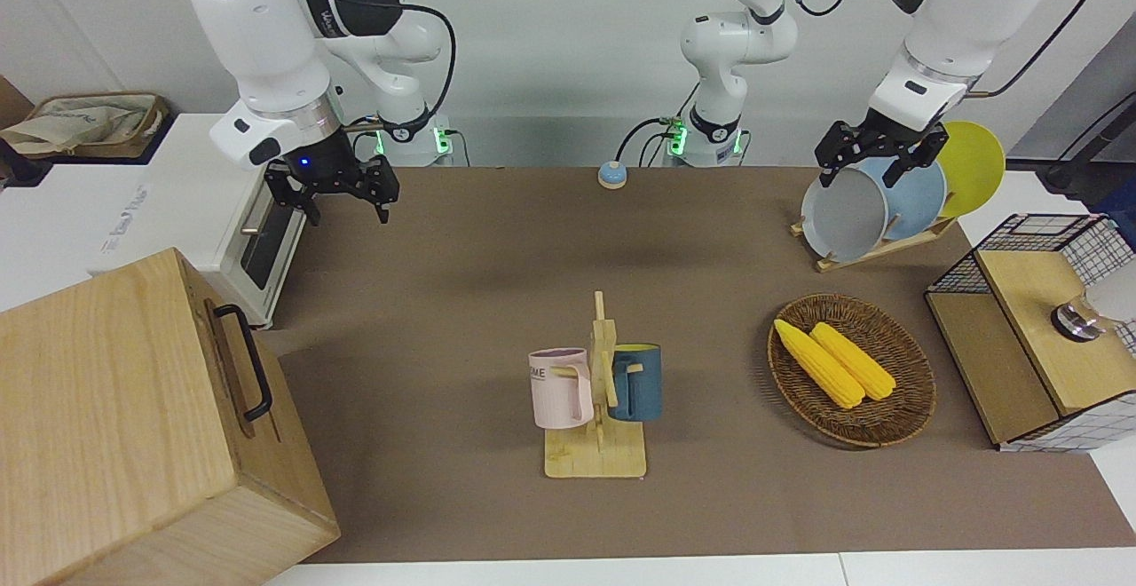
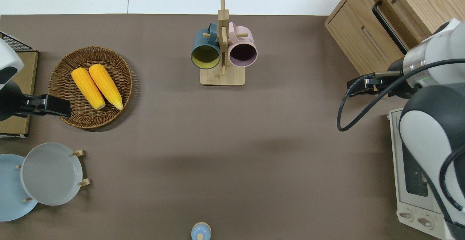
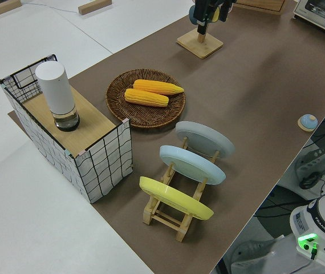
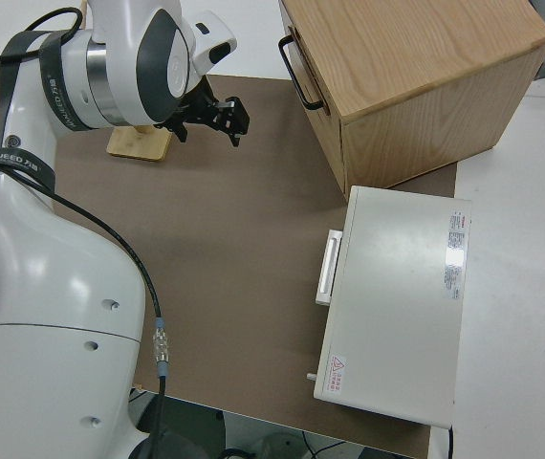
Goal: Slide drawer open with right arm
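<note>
At the right arm's end of the table sits a big plain light-wood box (image 1: 133, 426), its wide shallow light-wood drawer (image 1: 238, 371) closed flush with the box front, black metal bar handle (image 1: 248, 360) facing the table middle. Nearer to the robots, just beside the box, stands a white toaster oven (image 1: 226, 222) with a silver handle. Right gripper (image 1: 335, 188), black two-finger with a small blue wrist light, hangs in the air over bare brown table mat (image 2: 232, 142) just off the oven's front corner, near the box but apart from the drawer handle; fingers spread, nothing between them.

Mid-table: a wooden mug tree (image 1: 600, 391) on a flat base, carrying a pink ceramic mug (image 1: 561, 388) on the right arm's side and a dark blue mug (image 1: 635, 382) on the other side. Close to the robots' edge lies a small blue-and-tan round puck (image 1: 611, 175).

Toward the left arm's end: a round dark wicker basket (image 1: 905, 408) holding two yellow corn cobs (image 1: 834, 362) side by side. Nearer to the robots, a wooden plate rack (image 1: 874, 249) with a grey plate (image 1: 843, 213), a light blue plate (image 1: 919, 200) and a yellow plate (image 1: 972, 164) standing on edge. Left arm is parked, its gripper (image 1: 874, 160) with fingers apart, empty. At the table end, a black wire-mesh cabinet (image 1: 1043, 337) with wooden panels; a white cylinder with a metallic base (image 3: 57, 96) stands on its top panel.
</note>
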Available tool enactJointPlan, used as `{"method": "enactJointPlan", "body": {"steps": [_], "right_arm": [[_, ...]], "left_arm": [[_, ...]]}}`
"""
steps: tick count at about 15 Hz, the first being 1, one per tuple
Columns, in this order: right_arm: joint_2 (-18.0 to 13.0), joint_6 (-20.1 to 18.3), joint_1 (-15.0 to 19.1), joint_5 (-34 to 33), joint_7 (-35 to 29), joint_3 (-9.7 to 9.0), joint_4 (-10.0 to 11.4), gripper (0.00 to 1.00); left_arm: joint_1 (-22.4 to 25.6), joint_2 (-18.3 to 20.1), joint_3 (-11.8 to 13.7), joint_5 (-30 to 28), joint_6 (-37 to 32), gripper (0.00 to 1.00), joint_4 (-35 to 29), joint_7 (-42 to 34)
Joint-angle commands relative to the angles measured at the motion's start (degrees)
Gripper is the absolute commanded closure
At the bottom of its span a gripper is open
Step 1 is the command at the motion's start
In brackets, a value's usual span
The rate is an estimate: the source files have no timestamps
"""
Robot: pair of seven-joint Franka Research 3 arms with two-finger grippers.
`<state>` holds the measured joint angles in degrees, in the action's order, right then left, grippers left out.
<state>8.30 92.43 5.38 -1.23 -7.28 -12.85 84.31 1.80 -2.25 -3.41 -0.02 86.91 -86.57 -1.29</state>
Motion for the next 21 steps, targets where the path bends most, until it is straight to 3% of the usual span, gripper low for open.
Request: {"method": "enactJointPlan", "body": {"steps": [1,17,21], "right_arm": [[0.9,-1.8,0.3,0.1,1.1,-0.16,-1.5,0.011],[0.7,-2.8,0.1,-0.1,0.4,0.28,-1.5,0.015],[0.7,-2.9,-2.3,-8.1,-3.5,-0.24,-1.4,0.017]], "left_arm": [[0.2,-0.7,-0.4,1.0,-1.1,0.01,1.5,-0.6],[0.2,-0.7,-0.4,1.0,-1.1,0.01,1.5,-0.6],[0.2,-0.7,-0.4,1.0,-1.1,0.01,1.4,-0.6]]}}
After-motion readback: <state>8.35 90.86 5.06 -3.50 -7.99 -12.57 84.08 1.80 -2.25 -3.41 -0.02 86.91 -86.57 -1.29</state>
